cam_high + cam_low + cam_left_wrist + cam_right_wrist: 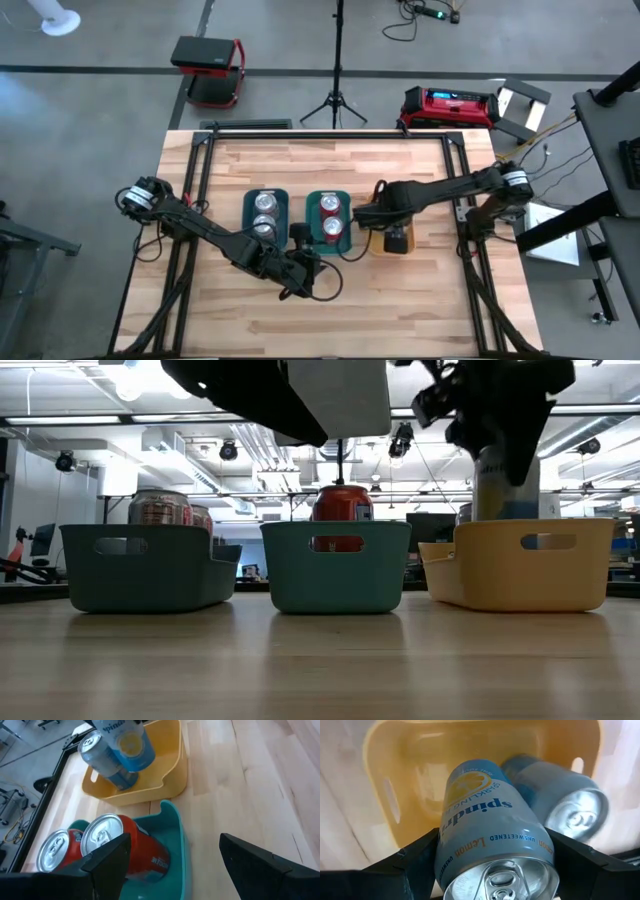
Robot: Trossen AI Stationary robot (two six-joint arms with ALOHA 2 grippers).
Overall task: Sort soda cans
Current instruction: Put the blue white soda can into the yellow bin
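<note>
My right gripper (pixel 372 215) hangs over the yellow tray (pixel 392 242) and is shut on a pale blue soda can (pixel 485 820), also seen in the low view as the blue can (pixel 498 485). A second blue can (pixel 560 795) stands in that tray. Two red cans (pixel 330 218) stand in the green tray (pixel 345 197). Silver cans (pixel 264 212) stand in the dark teal tray (pixel 247 215). My left gripper (pixel 300 275) is open near the front of the green tray, with nothing between its fingers (pixel 107 862). My right gripper pinches the blue can's side wall near its top end (pixel 445 852) between its two fingers, one on each side. The fingers come from above, slanting down. The can tilts a little, top up. Its lower end dips behind the yellow tray's wall (pixel 530 565), which hides its base.
The three trays stand in a row at the table's middle. Bare wood lies along the near edge (pixel 330 330) and the far edge (pixel 330 160). Black frame rails (pixel 195 190) run along both sides of the table.
</note>
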